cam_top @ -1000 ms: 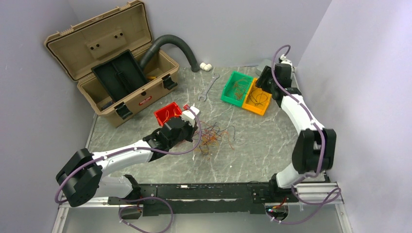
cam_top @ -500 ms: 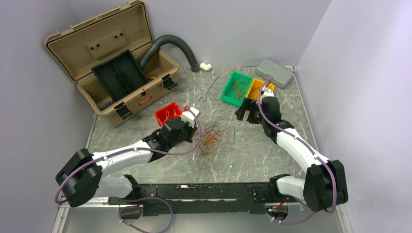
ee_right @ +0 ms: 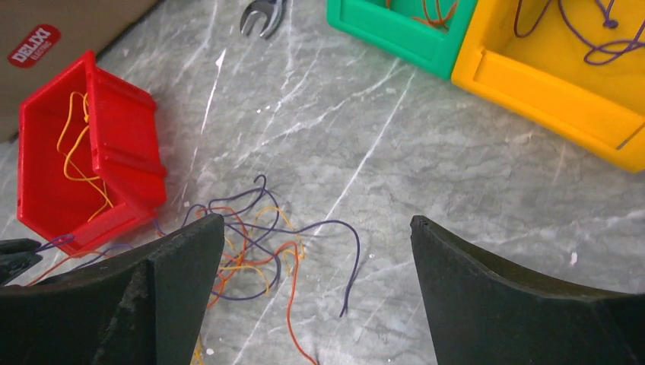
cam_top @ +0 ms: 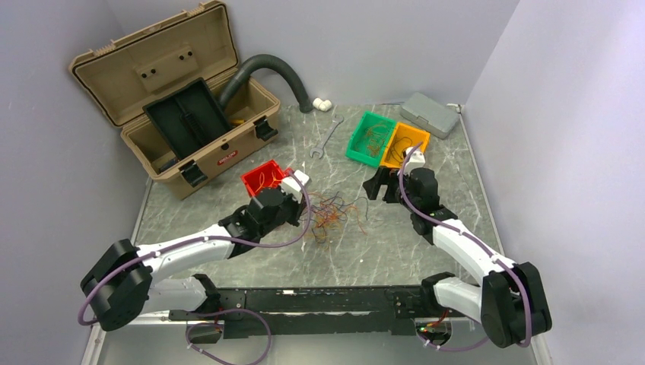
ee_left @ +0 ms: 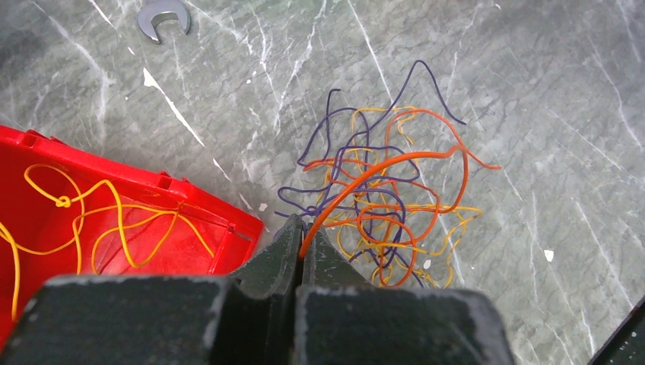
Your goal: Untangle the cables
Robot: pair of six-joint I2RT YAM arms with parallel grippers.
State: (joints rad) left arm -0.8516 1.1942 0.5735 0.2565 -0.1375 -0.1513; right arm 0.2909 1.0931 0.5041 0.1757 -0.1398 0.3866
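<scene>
**Left gripper pinching one orange strand, right gripper wide beside the tangle**

Nearest me, my left gripper is closed tight on an orange strand that arcs up out of the cables. The cables lie as a loose knot of orange, yellow and purple wire on the grey marbled surface, about mid-way between my two arms. My right gripper stands wide and holds nothing, low over the surface just right of the knot, and a purple loop trails out below its fingers.

Just beside my left gripper sits a red bin with thin yellow wire in it. Farther back lie a wrench, a green bin with orange wire and a yellow bin with purple wire, touching side by side. At the far edge are an open tan toolbox, a dark hose and a grey case.
</scene>
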